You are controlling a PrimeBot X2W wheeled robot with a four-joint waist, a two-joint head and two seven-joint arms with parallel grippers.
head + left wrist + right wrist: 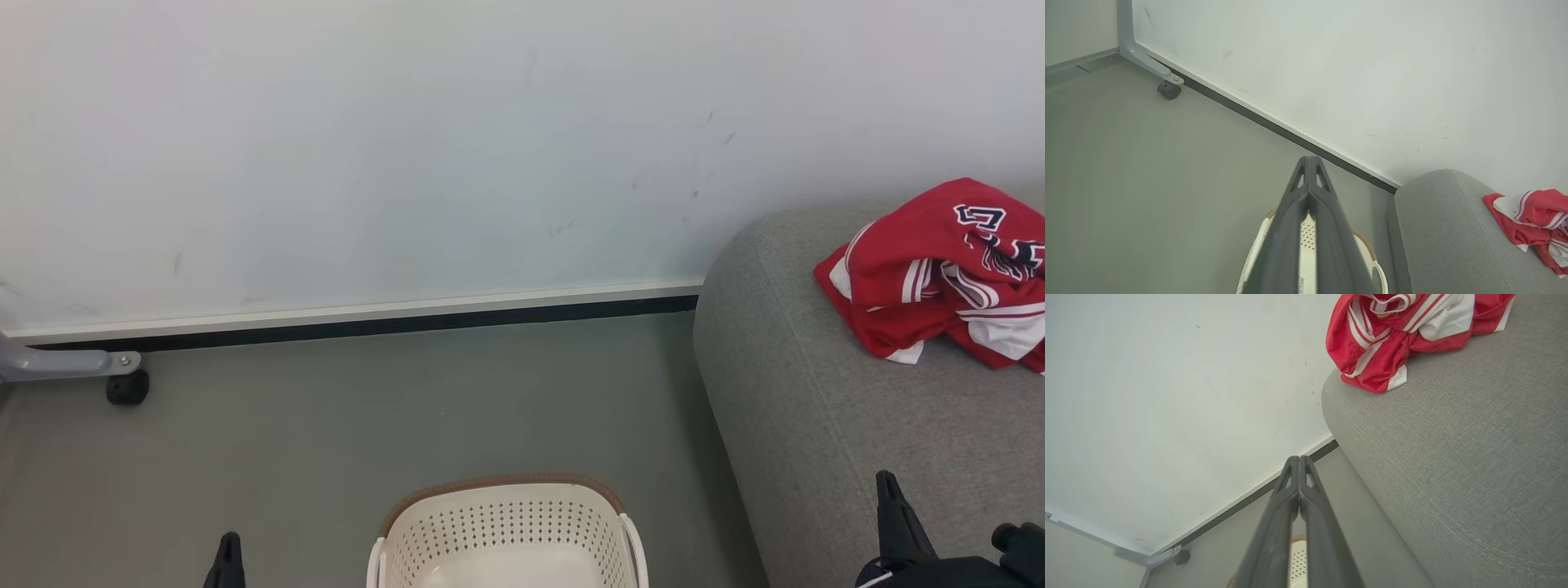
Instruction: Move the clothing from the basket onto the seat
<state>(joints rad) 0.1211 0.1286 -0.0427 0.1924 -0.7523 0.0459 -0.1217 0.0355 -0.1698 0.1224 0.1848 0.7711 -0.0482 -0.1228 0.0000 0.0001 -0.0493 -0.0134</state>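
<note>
Clothing: heaped on the seat.
Basket: on floor, bare bottom showing.
Left fingers: together.
Right fingers: together.

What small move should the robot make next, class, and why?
Probably tilt the head down to check the oval cream perforated plastic basket: its visible part looks empty, the red-and-white sports clothing lies on the light grey fabric sofa, and the left gripper and right gripper are shut on nothing.

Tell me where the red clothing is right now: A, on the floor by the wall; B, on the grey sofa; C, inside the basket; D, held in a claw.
B: the red clothing lies bunched on the grey sofa; the basket shows none inside.
</note>
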